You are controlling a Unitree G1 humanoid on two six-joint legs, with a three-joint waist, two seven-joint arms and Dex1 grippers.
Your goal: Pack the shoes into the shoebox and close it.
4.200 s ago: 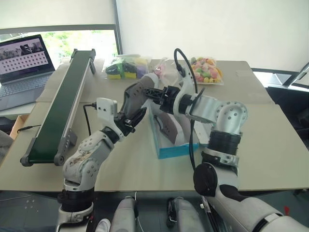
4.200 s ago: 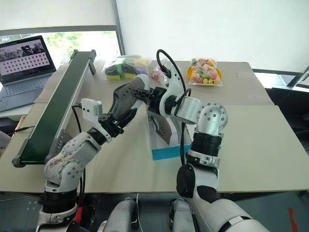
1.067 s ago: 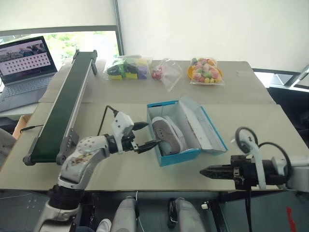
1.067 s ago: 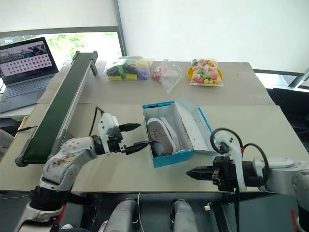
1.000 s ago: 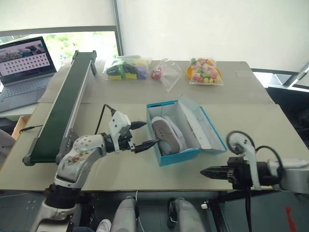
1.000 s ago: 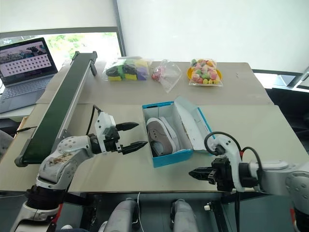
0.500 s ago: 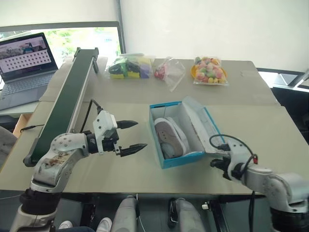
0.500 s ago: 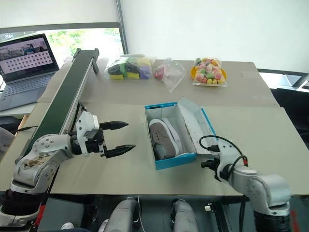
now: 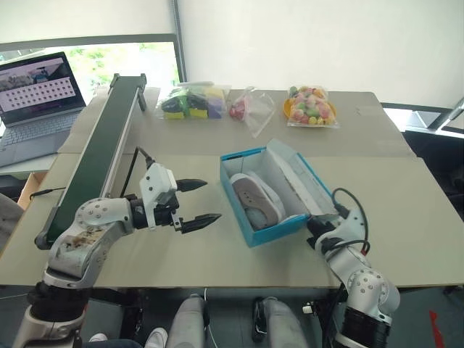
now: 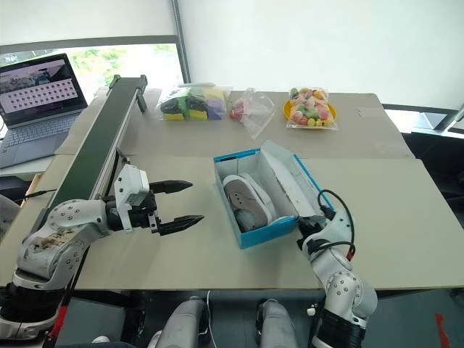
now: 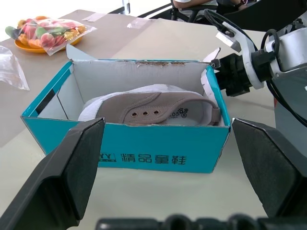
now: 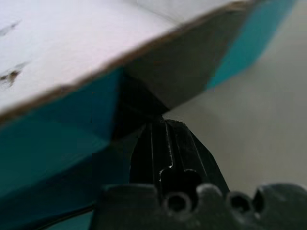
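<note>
Shoes [image 9: 255, 201] are sitting inside the shoebox [image 9: 270, 230], which is resting near the middle of the table [image 9: 406, 210], so I'm calling the packing half done. From the left wrist view I'm seeing one grey upper with eyelets and pale sole material beside it; I can't tell the second shoe cleanly from there, but the head view is showing two lying side by side.

Lid [image 9: 299, 179] is not closed. It's leaning open on the box's right side, white inside facing up.

Right gripper [image 10: 303, 230] is working at the near right corner of the box, low, just under the lid's edge. Fingers are pressed together, holding nothing. In the right wrist view the tips are sitting right beneath the cardboard flap, looking like they're touching or nearly so; I can't tell which.

Left gripper [image 9: 199, 201] is hovering off the box's left side, apart from it, jaws spread wide, empty.

What's left, as I'm reading it: get under the lid, swing it over the shoes, press it down. Watching for the light box sliding under a one-sided push.
</note>
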